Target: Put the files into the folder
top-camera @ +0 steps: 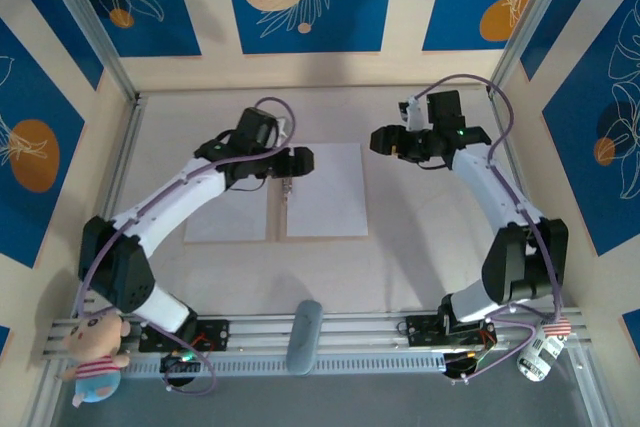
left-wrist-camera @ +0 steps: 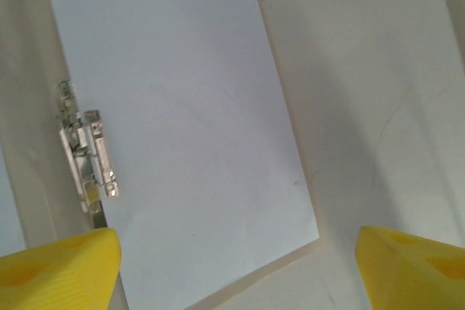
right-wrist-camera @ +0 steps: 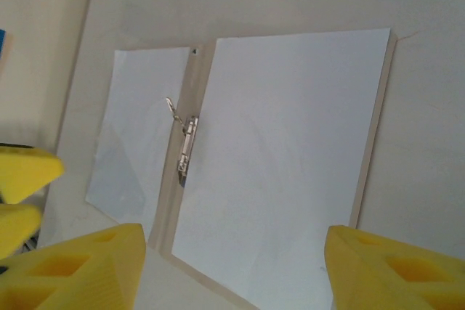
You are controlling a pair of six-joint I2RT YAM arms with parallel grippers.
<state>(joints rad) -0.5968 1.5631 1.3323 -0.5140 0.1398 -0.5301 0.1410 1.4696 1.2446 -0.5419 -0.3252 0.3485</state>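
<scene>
Both pairs of my jaws stood apart with nothing between them. My left gripper [top-camera: 297,159] hung over the metal clip [left-wrist-camera: 89,152], and my right gripper [top-camera: 383,140] waited well to the right of the clip, past the outer edge of the right panel. The folder [right-wrist-camera: 201,70] lay open and flat, with the clip on its spine. The files lay on it, the right sheet [top-camera: 325,190] on the panel right of the clip and the left sheet [top-camera: 228,217] on the panel left of it. The clip overlapped the inner edge of the right sheet, but I could not tell whether it pinned the paper. My judgement on the risks was as follows. The sheets are thin and looked loose, so a fingertip pressed down beside the clip could skate one off its panel or crease it. A jaw lowered too close to the clip could snag on the metal and drag the whole folder. If a panel were swung over, the paper on it might slip out or fold at the spine. On orientation, each sheet's long axis ran parallel to the clip, with the short edges facing my bases and the far wall. The folder's spine followed the same line, and the open folder spread widest across it, left and right of the clip.
</scene>
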